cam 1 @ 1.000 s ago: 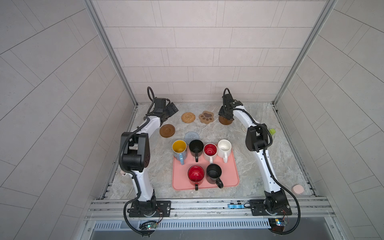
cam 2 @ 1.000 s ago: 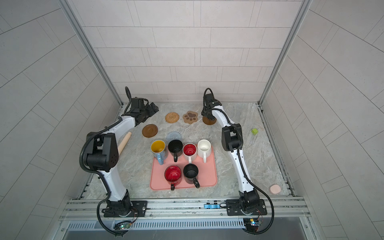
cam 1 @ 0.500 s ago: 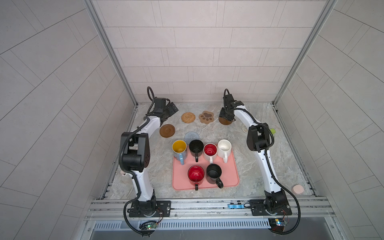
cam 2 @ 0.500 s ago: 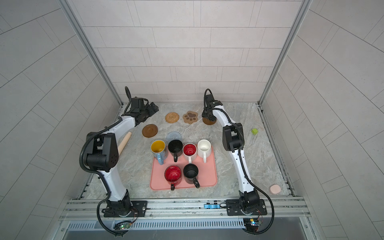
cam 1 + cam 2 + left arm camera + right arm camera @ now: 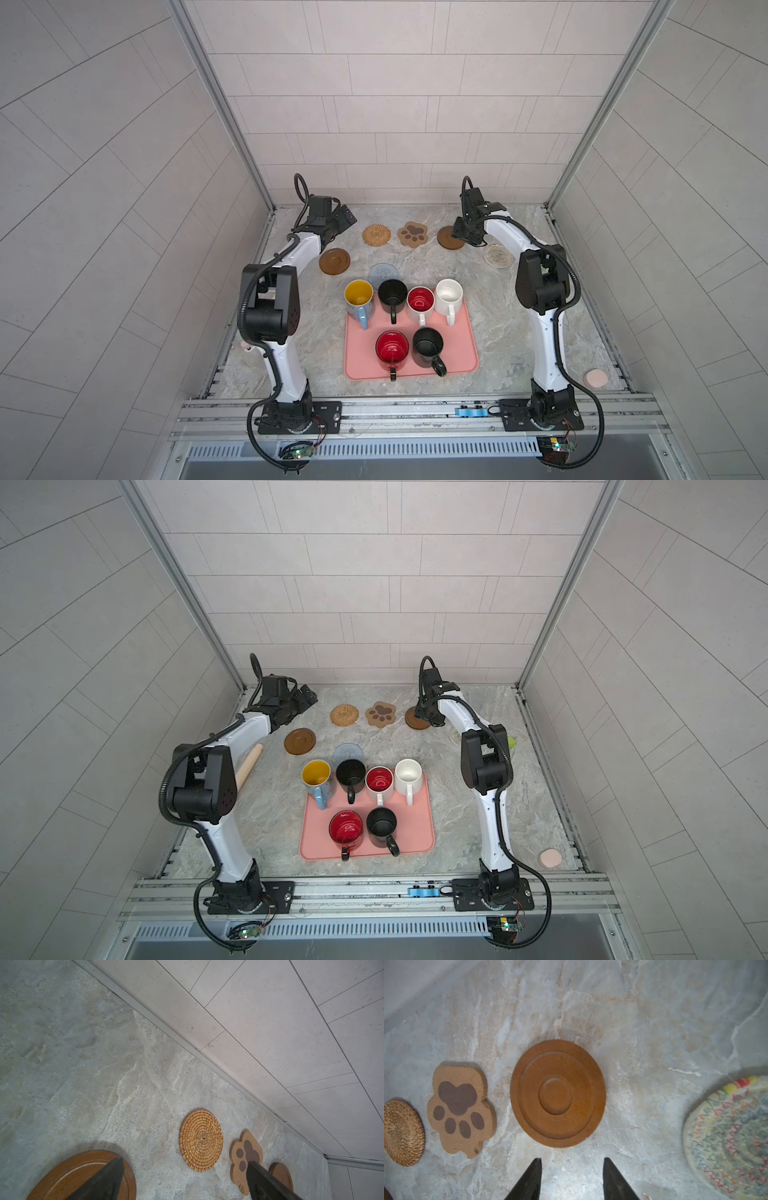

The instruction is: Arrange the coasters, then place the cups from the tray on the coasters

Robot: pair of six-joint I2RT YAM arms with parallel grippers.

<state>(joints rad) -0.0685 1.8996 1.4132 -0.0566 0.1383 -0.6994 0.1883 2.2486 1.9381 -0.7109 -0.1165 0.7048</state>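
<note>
Right wrist; right gripper backed off wooden disc; jaws apart

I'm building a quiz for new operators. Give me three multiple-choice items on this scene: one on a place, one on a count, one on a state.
1. What lies between the rattan coaster and the wooden disc by the right gripper?
A the paw coaster; B a spoon; C a bottle.
2. How many cups are there?
A four; B six; C eight.
3. The right gripper is:
A shut on a cup; B shut on a coaster; C open and empty.

Key:
1 A, it sits in the back row between them.
2 B, four in a row and two nearer.
3 C, its jaws stand apart over bare table.
</note>
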